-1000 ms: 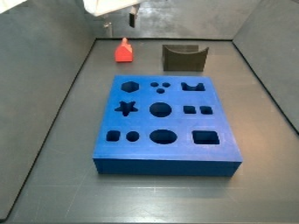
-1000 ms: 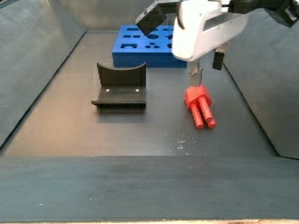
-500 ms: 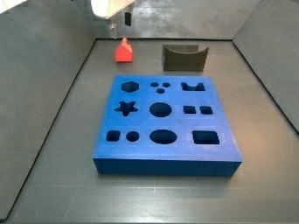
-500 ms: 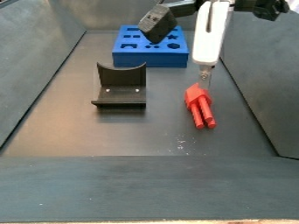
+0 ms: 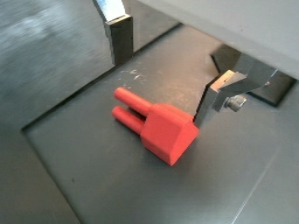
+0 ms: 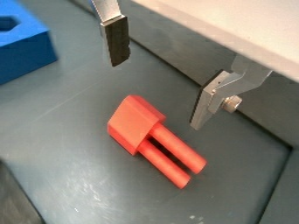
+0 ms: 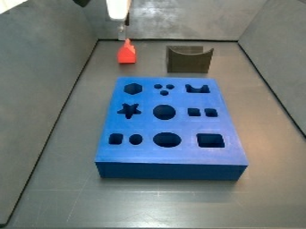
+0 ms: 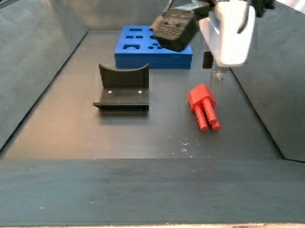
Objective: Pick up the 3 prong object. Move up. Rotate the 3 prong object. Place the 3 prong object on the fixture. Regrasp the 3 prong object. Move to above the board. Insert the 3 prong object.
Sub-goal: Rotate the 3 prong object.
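Observation:
The 3 prong object (image 5: 160, 129) is a small red-orange block lying flat on the dark floor, its prongs (image 6: 176, 161) pointing away from the board. My gripper (image 5: 163, 87) hangs open just above it, one finger (image 6: 115, 44) on each side and nothing between them. In both side views the gripper (image 8: 216, 69) sits over the red piece (image 8: 202, 108) without touching it, and near the back wall (image 7: 121, 22) in one of them. The dark notched fixture (image 7: 188, 59) stands beside the red piece (image 7: 125, 53). The blue board (image 7: 171, 125) with its cut-outs lies in the middle of the floor.
Grey walls enclose the floor on all sides; the red piece lies close to one wall (image 8: 256, 98). A corner of the blue board (image 6: 24, 52) shows in a wrist view. The fixture (image 8: 121, 89) stands between the board (image 8: 152, 46) and the near edge.
The hand has turned about its vertical axis over the red piece. The red piece, the fixture and the board have not moved.

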Controlling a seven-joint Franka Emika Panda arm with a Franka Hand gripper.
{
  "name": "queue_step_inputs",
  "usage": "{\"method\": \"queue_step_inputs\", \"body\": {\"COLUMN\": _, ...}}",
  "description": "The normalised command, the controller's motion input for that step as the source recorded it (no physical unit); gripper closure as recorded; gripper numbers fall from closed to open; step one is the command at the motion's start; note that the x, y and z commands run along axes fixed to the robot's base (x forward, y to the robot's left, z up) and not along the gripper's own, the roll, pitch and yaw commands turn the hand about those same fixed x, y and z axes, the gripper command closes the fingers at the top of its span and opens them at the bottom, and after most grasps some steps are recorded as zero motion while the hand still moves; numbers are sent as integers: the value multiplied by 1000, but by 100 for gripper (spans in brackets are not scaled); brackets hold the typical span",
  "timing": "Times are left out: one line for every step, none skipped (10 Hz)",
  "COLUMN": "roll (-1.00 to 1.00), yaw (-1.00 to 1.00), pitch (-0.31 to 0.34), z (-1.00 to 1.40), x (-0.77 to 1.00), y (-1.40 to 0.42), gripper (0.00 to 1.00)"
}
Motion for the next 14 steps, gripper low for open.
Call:
{"method": "queue_step_inputs", "body": {"roll": 5, "yaw": 1000, "pitch": -16, "z": -30, "x": 49, "y": -2, "gripper": 0}}
{"method": "queue_step_inputs", "body": {"roll": 5, "yaw": 1000, "pitch": -17, "z": -30, "x": 49, "y": -2, "gripper": 0}}
{"method": "queue_step_inputs", "body": {"roll": 5, "yaw": 1000, "pitch": -18, "z": -30, "x": 49, "y": -2, "gripper": 0}}
{"method": "queue_step_inputs", "body": {"roll": 5, "yaw": 1000, "pitch": -19, "z": -30, "x": 49, "y": -2, "gripper": 0}}
{"method": "queue_step_inputs", "body": {"roll": 6, "yaw": 1000, "pitch": -20, "z": -30, "x": 49, "y": -2, "gripper": 0}}
{"method": "queue_step_inputs", "body": {"roll": 6, "yaw": 1000, "pitch": -21, "z": -30, "x": 49, "y": -2, "gripper": 0}}
{"method": "queue_step_inputs", "body": {"roll": 6, "yaw": 1000, "pitch": -22, "z": -29, "x": 49, "y": -2, "gripper": 0}}
{"method": "queue_step_inputs", "body": {"roll": 7, "yaw": 1000, "pitch": -24, "z": -29, "x": 49, "y": -2, "gripper": 0}}
{"method": "queue_step_inputs", "body": {"roll": 7, "yaw": 1000, "pitch": -25, "z": -29, "x": 49, "y": -2, "gripper": 0}}
{"method": "queue_step_inputs", "body": {"roll": 8, "yaw": 1000, "pitch": -27, "z": -29, "x": 49, "y": -2, "gripper": 0}}
{"method": "queue_step_inputs", "body": {"roll": 8, "yaw": 1000, "pitch": -28, "z": -29, "x": 49, "y": -2, "gripper": 0}}
{"method": "queue_step_inputs", "body": {"roll": 9, "yaw": 1000, "pitch": -32, "z": -29, "x": 49, "y": -2, "gripper": 0}}
{"method": "queue_step_inputs", "body": {"roll": 10, "yaw": 1000, "pitch": -34, "z": -29, "x": 49, "y": -2, "gripper": 0}}
{"method": "queue_step_inputs", "body": {"roll": 11, "yaw": 1000, "pitch": -39, "z": -29, "x": 49, "y": -2, "gripper": 0}}
